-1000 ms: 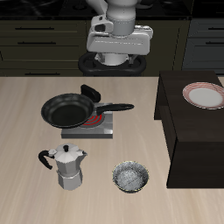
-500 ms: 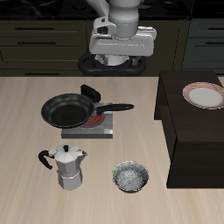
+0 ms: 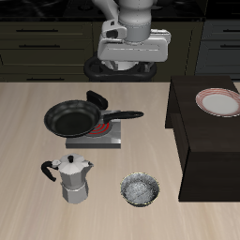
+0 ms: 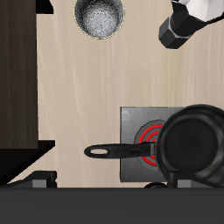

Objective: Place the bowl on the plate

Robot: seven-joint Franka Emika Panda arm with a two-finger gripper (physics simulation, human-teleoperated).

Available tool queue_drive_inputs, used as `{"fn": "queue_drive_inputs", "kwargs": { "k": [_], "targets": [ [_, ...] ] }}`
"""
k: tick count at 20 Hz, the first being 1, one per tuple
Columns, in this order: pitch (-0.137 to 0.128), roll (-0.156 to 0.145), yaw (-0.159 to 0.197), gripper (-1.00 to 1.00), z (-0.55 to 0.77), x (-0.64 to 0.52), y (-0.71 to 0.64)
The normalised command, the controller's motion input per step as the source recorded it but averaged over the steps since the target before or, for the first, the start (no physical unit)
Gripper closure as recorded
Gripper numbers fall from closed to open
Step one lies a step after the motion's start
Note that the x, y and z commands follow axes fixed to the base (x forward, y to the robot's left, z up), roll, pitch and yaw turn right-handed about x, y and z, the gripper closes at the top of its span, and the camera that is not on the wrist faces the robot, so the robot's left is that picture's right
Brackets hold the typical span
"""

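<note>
The gripper [image 3: 132, 64] is drifting sideways high at the back of the desk [image 3: 28, 131], toward the plate's side; whether its jaws are spread, I cannot tell. The bowl [image 3: 141, 189] is sitting untouched near the desk's front edge, well apart from the plate [image 3: 217, 102] on the dark raised block [image 3: 202, 141], so the reach for the bowl is only just beginning.

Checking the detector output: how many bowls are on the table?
1. The bowl sits near the table's front edge, beside the moka pot. The frying pan on the stove isn't a bowl. Nothing seems hidden.
</note>
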Motion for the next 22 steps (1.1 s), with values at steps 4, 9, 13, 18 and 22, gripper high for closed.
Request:
{"fn": "queue_drive_inputs", "kwargs": {
  "k": [4,9,13,18,22],
  "targets": [
    [-0.004,-0.019,-0.006,-1.0,0.03,0.19,-0.04],
    [-0.035,-0.026,-0.005,-1.0,0.09,0.19,-0.06],
    [-0.025,0.013,0.015,-1.0,0.09,0.19,0.01],
    [-0.016,0.011,0.005,-1.0,0.07,0.22,-0.03],
    [-0.021,-0.021,-0.033,-1.0,0.11,0.22,-0.1]
  ]
}}
